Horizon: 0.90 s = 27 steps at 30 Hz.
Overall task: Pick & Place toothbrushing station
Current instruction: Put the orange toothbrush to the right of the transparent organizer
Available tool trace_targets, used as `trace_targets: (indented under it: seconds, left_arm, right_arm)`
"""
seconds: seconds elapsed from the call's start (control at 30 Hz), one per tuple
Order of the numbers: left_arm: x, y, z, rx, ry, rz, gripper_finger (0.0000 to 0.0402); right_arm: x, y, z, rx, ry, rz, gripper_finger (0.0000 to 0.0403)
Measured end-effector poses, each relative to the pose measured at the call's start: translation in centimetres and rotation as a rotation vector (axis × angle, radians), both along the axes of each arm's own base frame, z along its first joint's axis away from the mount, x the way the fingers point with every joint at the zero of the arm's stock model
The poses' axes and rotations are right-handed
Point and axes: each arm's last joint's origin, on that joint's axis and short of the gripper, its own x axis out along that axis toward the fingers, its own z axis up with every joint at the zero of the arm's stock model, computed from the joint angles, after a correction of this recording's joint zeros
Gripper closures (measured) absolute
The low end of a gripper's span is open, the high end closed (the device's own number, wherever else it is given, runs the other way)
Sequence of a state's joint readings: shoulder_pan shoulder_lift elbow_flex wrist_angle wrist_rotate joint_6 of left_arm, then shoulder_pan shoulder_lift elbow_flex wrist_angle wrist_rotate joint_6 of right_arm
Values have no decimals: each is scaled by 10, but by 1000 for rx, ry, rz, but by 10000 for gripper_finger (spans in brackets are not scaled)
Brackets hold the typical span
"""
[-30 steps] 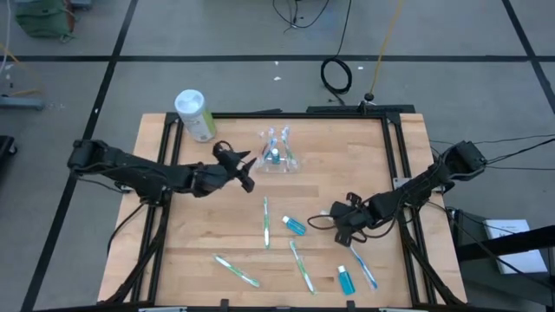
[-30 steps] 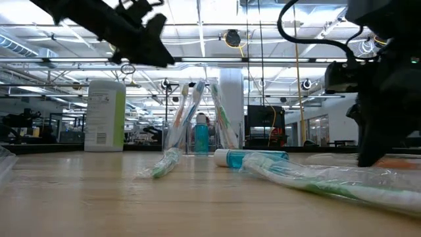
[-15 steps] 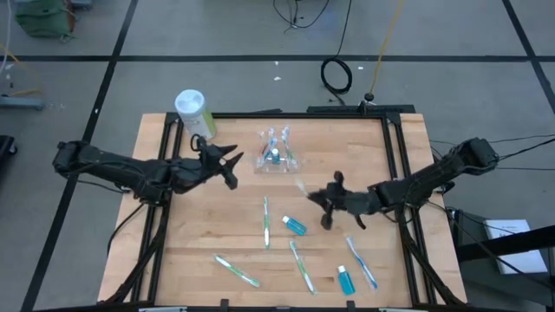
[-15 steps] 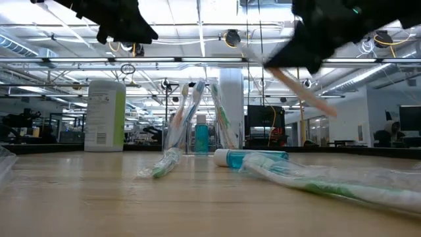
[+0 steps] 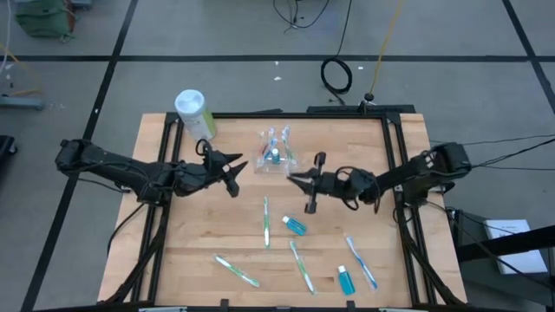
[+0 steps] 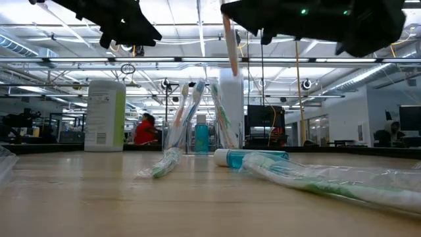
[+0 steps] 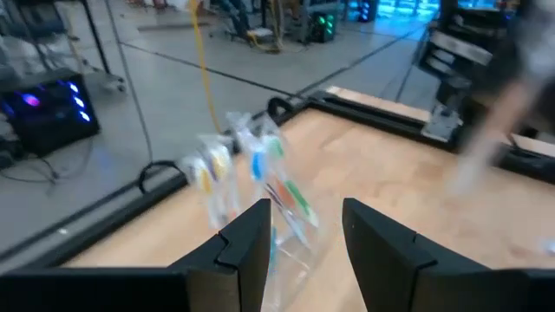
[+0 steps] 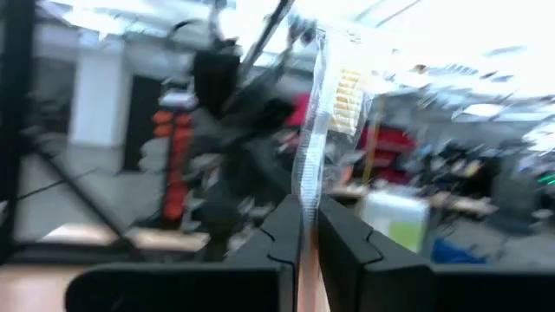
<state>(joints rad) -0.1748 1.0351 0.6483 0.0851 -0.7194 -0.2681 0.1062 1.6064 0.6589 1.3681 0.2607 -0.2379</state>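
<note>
**Q:** Wooden desk (image 5: 217, 225) seen from above, 2 dark arms over it. Where is the toothbrushing station?

**A:** The toothbrushing station (image 5: 275, 156) is a small clear plastic holder standing at the far middle of the desk, between the 2 claws. Wrapped toothbrushes lean upright in it around a small blue tube. In the low view it stands at mid-distance (image 6: 199, 128), and it also shows blurred ahead of the left arm's fingers in the left wrist view (image 7: 251, 186).

**Q:** What is the left claw doing?

**A:** The left claw (image 5: 232, 165) hangs above the desk just beside the station, on its left in the high view. Its fingers (image 7: 245, 247) are spread with a clear gap and grip nothing.

**Q:** And the right claw?

**A:** The right claw (image 5: 305, 180) is near the station's other side, raised off the desk. Its fingers are pinched on a wrapped toothbrush (image 8: 323, 121) in clear film, which shows as a pale orange stick (image 6: 228, 43) pointing down in the low view.

**Q:** What else is on the desk?

**A:** A pale-green cylinder with white lid (image 5: 194, 113) stands at the far left corner. Loose wrapped toothbrushes (image 5: 266, 221) and 2 blue tubes (image 5: 295, 225) lie scattered on the near half. A person in red (image 6: 143, 129) shows far behind in the low view.
</note>
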Motion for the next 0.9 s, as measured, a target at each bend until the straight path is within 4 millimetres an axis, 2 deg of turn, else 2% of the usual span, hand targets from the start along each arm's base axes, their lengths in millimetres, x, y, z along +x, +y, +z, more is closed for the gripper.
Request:
trace_targets:
  seconds: [0.13, 0.23, 0.33, 0.47, 0.57, 0.7, 0.8, 0.9]
  left_arm:
    - [0, -4, 0, -34, -13, -28, 252]
    - [0, -6, -1, -34, -10, -37, 252]
    - [0, -6, -1, -42, -16, -34, 252]
    - [0, -6, -1, -50, -20, -32, 252]
    - [0, -6, -1, -49, -16, -38, 252]
    - [0, -6, -1, -40, -9, -41, 252]
    - [0, -6, -2, -42, -3, -44, 252]
    - [-1, -6, -4, -45, 18, -57, 252]
  right_arm:
    - [9, -24, 1, -32, -68, -93, 386]
    - [19, -43, -4, -18, -39, -148, 386]
    - [28, -62, -17, -8, 33, -205, 386]
    - [29, -79, -35, 52, 96, -376, 386]
    - [28, -86, -43, 107, 106, -453, 385]
    - [30, -91, -58, 179, 151, -465, 385]
    - [31, -89, -67, 247, 187, -482, 385]
    - [30, -83, -72, 269, 219, -570, 385]
